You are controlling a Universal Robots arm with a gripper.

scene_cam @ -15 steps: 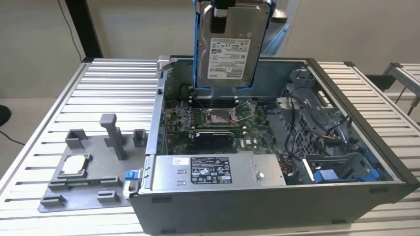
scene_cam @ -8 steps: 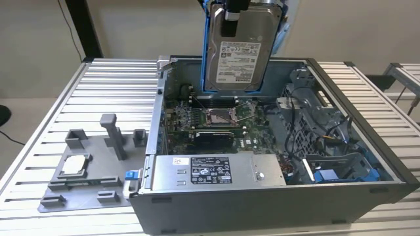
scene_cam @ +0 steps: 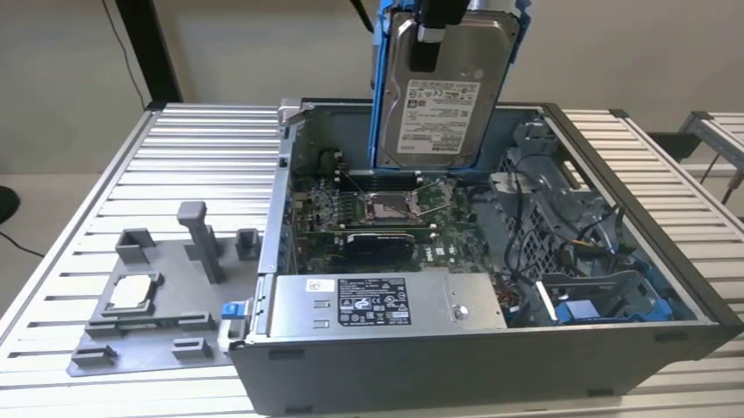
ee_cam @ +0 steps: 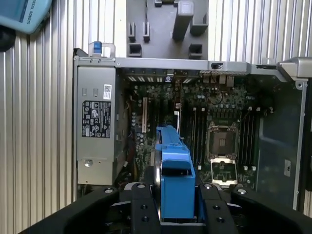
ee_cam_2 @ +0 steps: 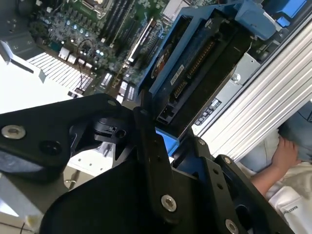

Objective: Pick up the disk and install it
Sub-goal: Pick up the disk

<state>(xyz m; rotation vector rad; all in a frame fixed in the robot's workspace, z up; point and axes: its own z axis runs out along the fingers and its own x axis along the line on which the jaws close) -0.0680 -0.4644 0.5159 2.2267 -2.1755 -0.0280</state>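
The disk (scene_cam: pixel 442 96), silver metal with a white label and blue carrier rails, hangs upright over the back of the open computer case (scene_cam: pixel 489 348). My gripper (scene_cam: pixel 433 54) is shut on its upper part, with a black finger (scene_cam: pixel 426 48) lying over its face. In the first wrist view the blue carrier edge of the disk (ee_cam: pixel 174 165) sticks out between the black fingers (ee_cam: pixel 142 207), above the motherboard (ee_cam: pixel 195 122). The second wrist view shows the disk's connector end (ee_cam_2: pixel 195 63) beyond my gripper (ee_cam_2: pixel 163 141).
Inside the case are a CPU socket (scene_cam: pixel 389 206), a grey power supply box (scene_cam: pixel 372 300) with a label, and a blue-tabbed bay (scene_cam: pixel 593 305). A grey fixture (scene_cam: pixel 163 296) with a small silver chip (scene_cam: pixel 131 292) lies at the exterior view's left. A person's hand (ee_cam_2: pixel 285 156) rests nearby.
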